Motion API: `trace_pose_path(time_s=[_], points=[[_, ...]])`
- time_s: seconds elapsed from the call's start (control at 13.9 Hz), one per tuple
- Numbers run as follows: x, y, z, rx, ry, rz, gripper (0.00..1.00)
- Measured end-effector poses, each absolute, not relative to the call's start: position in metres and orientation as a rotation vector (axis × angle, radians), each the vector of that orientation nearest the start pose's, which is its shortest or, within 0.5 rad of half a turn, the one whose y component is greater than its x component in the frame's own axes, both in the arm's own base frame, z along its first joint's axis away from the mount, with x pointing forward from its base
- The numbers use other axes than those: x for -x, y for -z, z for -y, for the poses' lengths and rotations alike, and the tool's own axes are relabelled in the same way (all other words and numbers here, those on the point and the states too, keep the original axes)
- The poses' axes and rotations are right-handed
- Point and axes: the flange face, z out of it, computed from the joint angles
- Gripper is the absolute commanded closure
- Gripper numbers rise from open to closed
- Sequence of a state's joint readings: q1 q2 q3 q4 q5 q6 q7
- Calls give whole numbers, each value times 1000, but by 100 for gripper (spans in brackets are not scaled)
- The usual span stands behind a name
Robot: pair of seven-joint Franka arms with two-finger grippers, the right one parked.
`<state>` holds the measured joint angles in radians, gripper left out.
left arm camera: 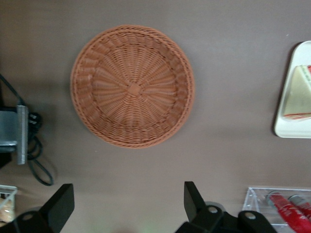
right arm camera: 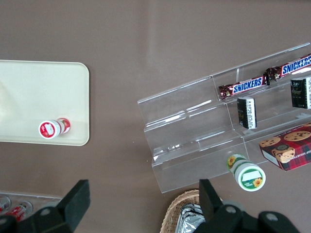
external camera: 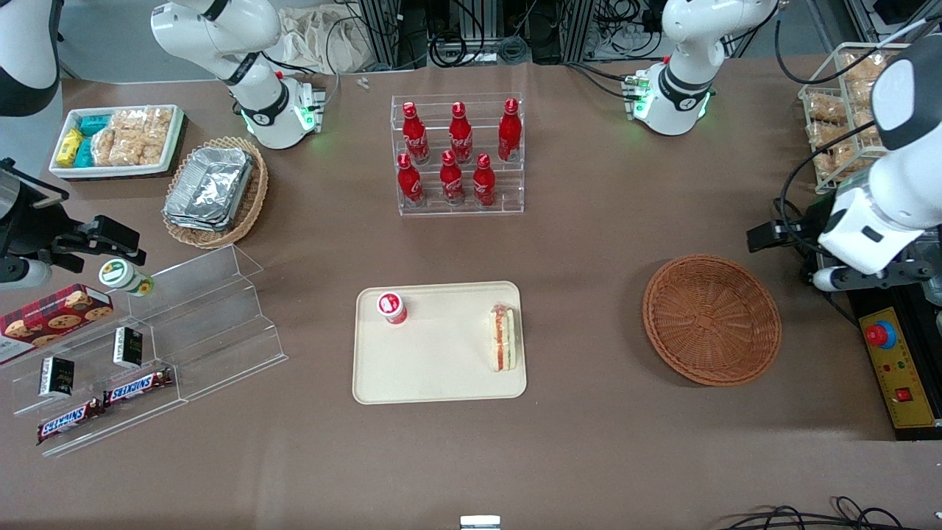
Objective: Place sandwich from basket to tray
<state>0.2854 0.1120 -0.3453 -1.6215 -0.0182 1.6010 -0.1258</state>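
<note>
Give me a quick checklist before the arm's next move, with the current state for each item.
1. Sandwich lies on the tray: ok.
2. Basket holds nothing: ok.
3. Gripper open, fingers apart and holding nothing: ok.
4. Gripper hangs above the table beside the basket, touching nothing: ok.
5. Red-capped bottle stands upright on the tray, apart from the sandwich: ok.
6. Sandwich wrap undamaged: cannot tell.

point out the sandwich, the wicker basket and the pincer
sandwich [external camera: 504,338], front view, middle of its filling edge
wicker basket [left arm camera: 132,87], left wrist view, woven centre
pincer [left arm camera: 129,201], left wrist view, midway between open fingertips
</note>
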Motion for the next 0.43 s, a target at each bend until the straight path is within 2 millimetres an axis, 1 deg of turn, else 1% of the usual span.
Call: trace_pose_path(time_s=[0.14, 0.22, 0.43], points=[[-582, -541, 11, 3173, -210, 60, 0], [-582, -541, 6, 3170, -210, 58, 0], [-583, -540, -1, 3164, -209, 73, 0]])
